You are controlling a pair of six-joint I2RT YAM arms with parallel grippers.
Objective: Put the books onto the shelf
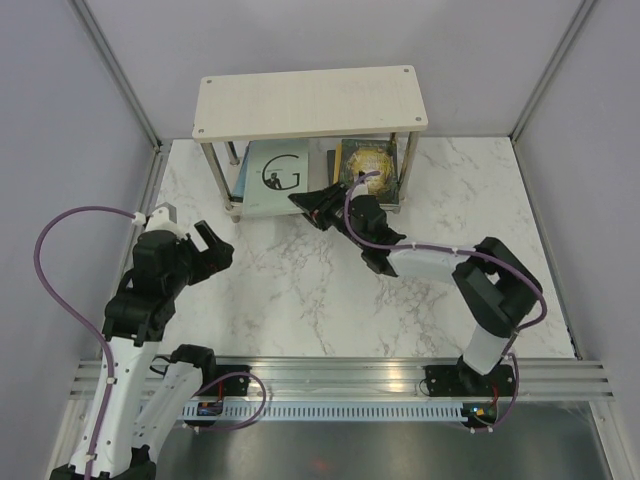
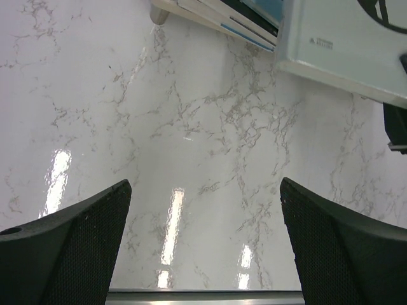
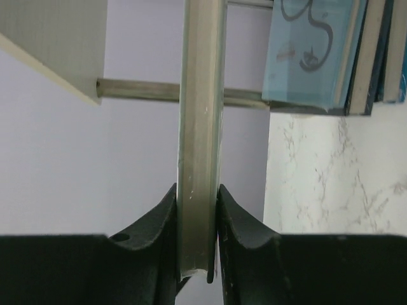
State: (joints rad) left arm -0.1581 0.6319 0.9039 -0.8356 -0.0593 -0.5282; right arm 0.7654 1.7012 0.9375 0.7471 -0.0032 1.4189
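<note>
- The left tool [image 1: 212,246] is nearest, hanging over the marble worktop [image 1: 300,290]. Its jaws are spread wide and released, with nothing in them. Its own wrist view shows only marble between the two dark fingers.
- The right tool [image 1: 312,207] reaches across the worktop to the front of the shelf [image 1: 310,100], level with the gap between two piles of books.
- Only the right wrist view shows its grip. The fingers are clenched on a thin held book [image 3: 200,127], seen edge-on as a pale strip rising out of the jaws. Its cover has a big dark "G", and from overhead it stands out plainly from the tool.
- From overhead, the shelf's lower tier carries both flat piles under the cream top board. The left pile is topped by a blue book [image 1: 275,175], the right by the dark fantasy book [image 1: 367,165].
- The left wrist view adds that the held book juts forward past the thinner books stacked beneath it.
</note>
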